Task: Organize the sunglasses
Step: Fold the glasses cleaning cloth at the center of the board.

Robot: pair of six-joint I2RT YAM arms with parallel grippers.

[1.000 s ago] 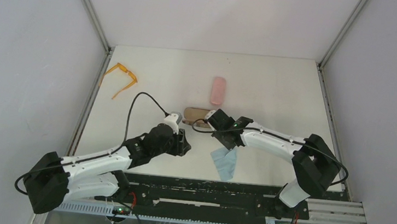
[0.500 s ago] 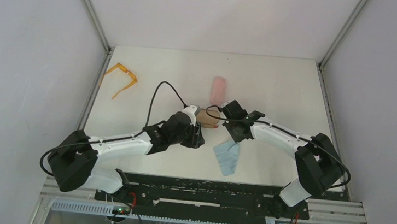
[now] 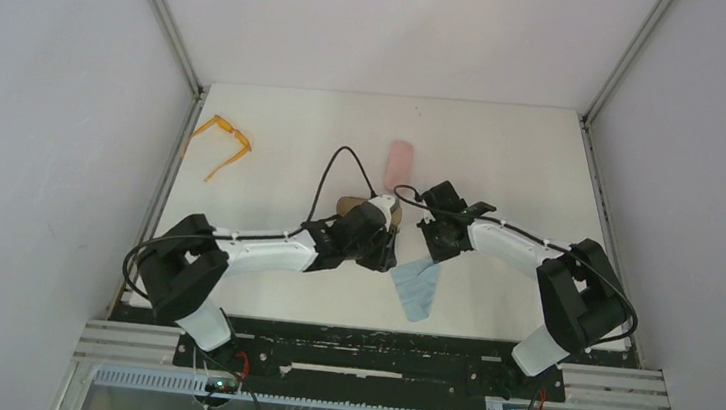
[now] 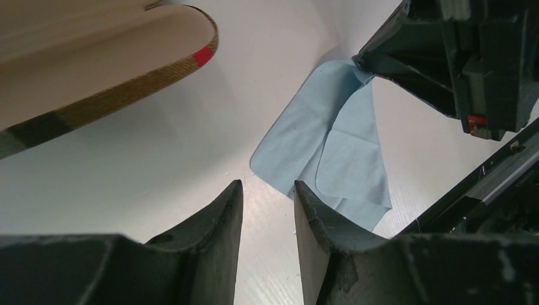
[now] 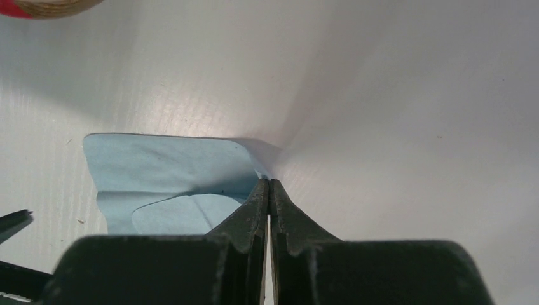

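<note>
The orange sunglasses (image 3: 220, 141) lie open at the table's far left, far from both grippers. The black pair is not in view. My right gripper (image 3: 429, 256) (image 5: 268, 181) is shut on the upper corner of a light-blue cloth (image 3: 416, 287) (image 5: 165, 171) that lies on the table. My left gripper (image 3: 386, 257) (image 4: 267, 184) is open and empty, low over the table just left of the cloth (image 4: 330, 152), facing the right gripper's body (image 4: 457, 57).
A brown plaid case (image 3: 347, 205) (image 4: 95, 70) lies partly under the left arm. A pink case (image 3: 399, 160) lies behind it. Grey walls bound the table (image 3: 524, 160) at left, right and back.
My left arm has stretched right, across the brown case, up to the cloth. My right gripper has shifted a little right and away, keeping the cloth's corner.
</note>
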